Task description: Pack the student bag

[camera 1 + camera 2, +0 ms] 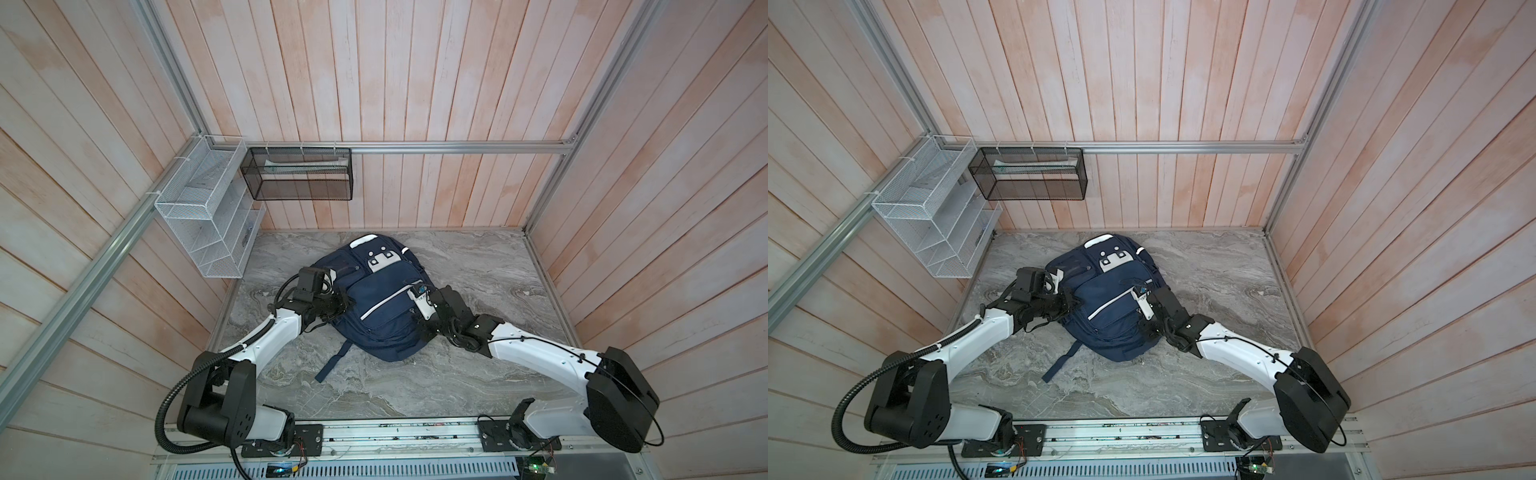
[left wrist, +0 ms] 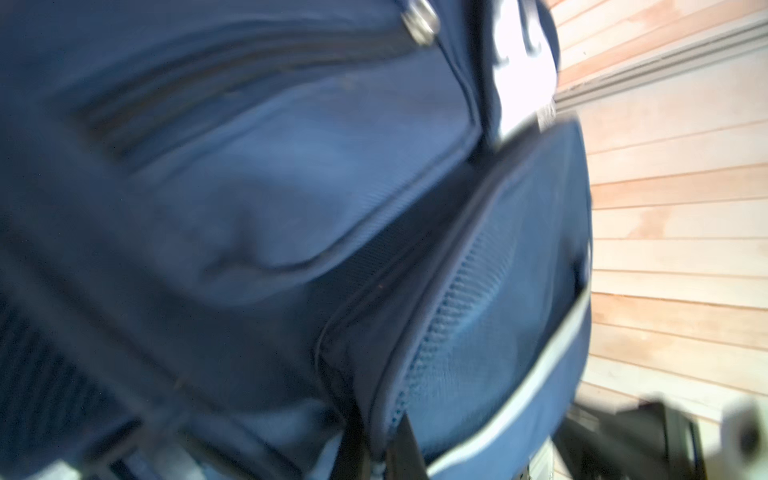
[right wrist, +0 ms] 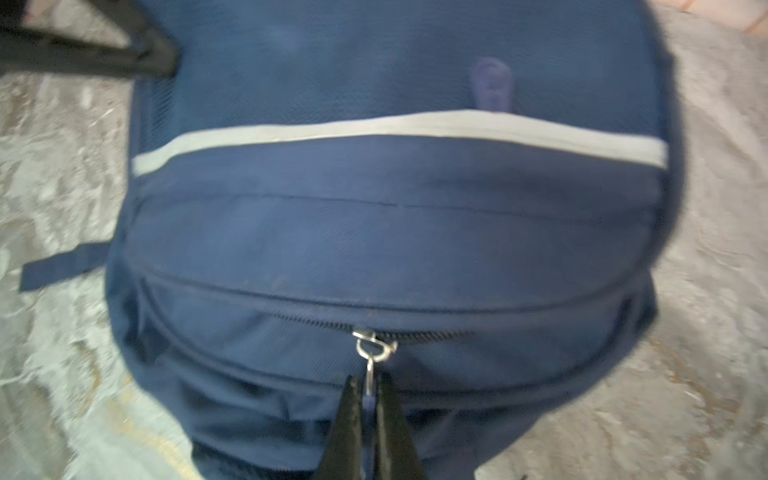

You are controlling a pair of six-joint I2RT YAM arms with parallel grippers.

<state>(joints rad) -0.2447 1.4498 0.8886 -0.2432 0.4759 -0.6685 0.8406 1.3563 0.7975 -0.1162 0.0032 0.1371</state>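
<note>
The student bag (image 1: 386, 320) (image 1: 1113, 320), navy with white stripes, lies front-up in the middle of the marble table (image 1: 478, 270) in both top views. My left gripper (image 1: 347, 305) (image 1: 1075, 302) is at its left side. In the left wrist view that gripper (image 2: 384, 449) is shut on a zipped fabric edge of the bag (image 2: 291, 187). My right gripper (image 1: 417, 322) (image 1: 1144, 318) is at the bag's right side. In the right wrist view it (image 3: 369, 384) is shut on the zipper pull (image 3: 370, 370), just below the silver slider ring (image 3: 374, 347). That zip looks closed.
A loose bag strap (image 1: 332, 361) trails toward the table's front. A white wire rack (image 1: 203, 216) hangs on the left wall. A black mesh basket (image 1: 299, 174) with something flat inside hangs on the back rail. Wooden walls enclose three sides.
</note>
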